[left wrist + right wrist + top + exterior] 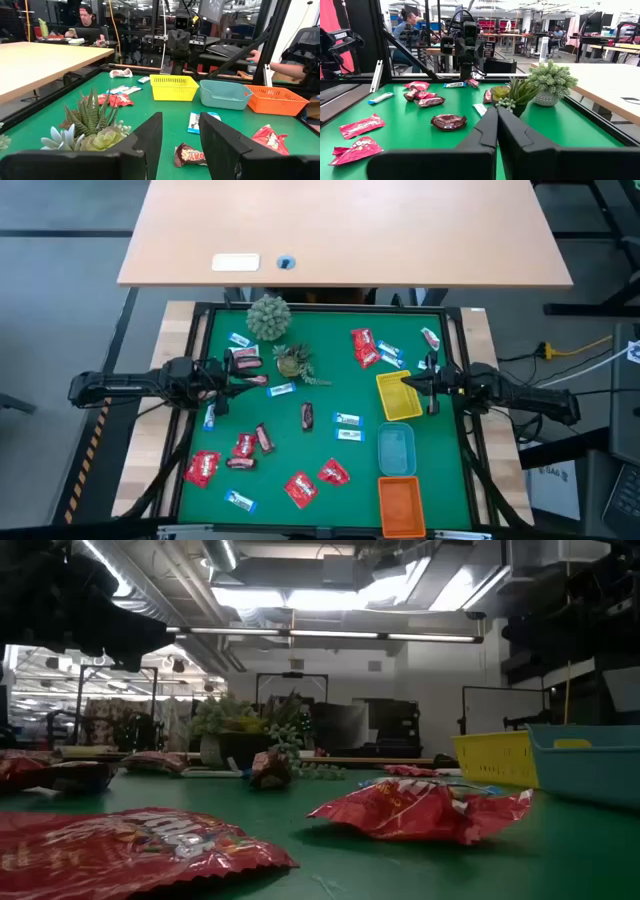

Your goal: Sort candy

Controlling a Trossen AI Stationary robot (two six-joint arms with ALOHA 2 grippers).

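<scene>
The candy lies scattered on the green mat (320, 455): red packets (200, 468) (365, 348) (420, 810), blue-and-white wrappers (347, 420) and dark brown bars (307, 416) (190, 155). My left gripper (230, 372) (180, 117) hovers at the mat's left side beside a cluster of sweets (245, 360). It is open, with nothing between its fingers. My right gripper (405, 380) (496, 111) is shut and empty over the far end of the yellow tray (398, 398).
Three trays stand in a row along the mat's right side: yellow, then blue (396, 448), then orange (400, 502) nearest the front. Two small plants (268, 315) (292, 360) stand at the far middle. A wooden table (340, 230) lies beyond, with people in the room behind.
</scene>
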